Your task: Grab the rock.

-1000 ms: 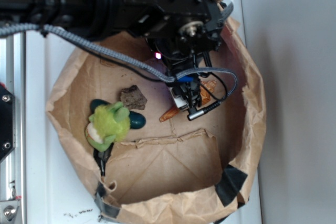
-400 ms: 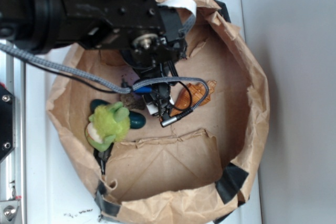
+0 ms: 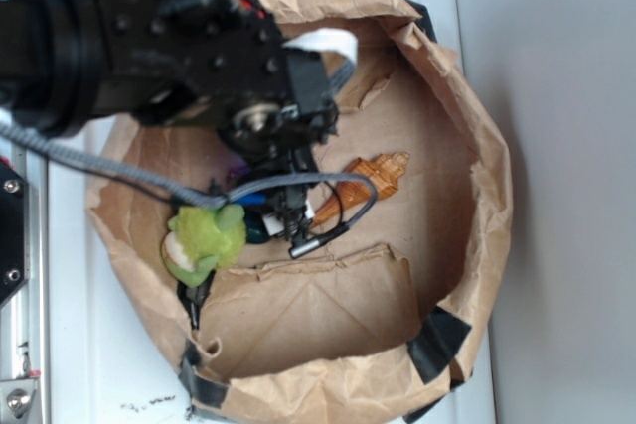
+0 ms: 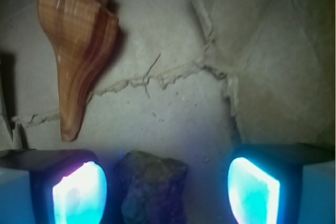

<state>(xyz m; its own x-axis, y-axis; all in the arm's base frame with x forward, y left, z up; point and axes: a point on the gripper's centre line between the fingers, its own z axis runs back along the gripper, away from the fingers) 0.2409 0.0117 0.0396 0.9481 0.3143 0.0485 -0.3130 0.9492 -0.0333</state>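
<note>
In the wrist view the rock (image 4: 152,187), a rough dark grey-brown chunk, lies on the paper floor between my glowing pads (image 4: 79,192), nearer the left one. A clear gap separates it from the right pad (image 4: 254,190). My gripper (image 4: 165,192) is open around it, and the pads do not seem to touch it. In the exterior view the arm and gripper (image 3: 283,215) cover the rock, so it is hidden there.
An orange striped shell (image 3: 368,181) lies just right of the gripper and shows upper left in the wrist view as the shell (image 4: 79,45). A green plush toy (image 3: 204,240) and a glossy dark-green object (image 3: 256,230) sit at the left. The crumpled paper bag wall (image 3: 487,196) rings everything.
The arm has swung left, from over the shell to over the rock. The shell is now uncovered and the rock is hidden under the gripper in the exterior view.
</note>
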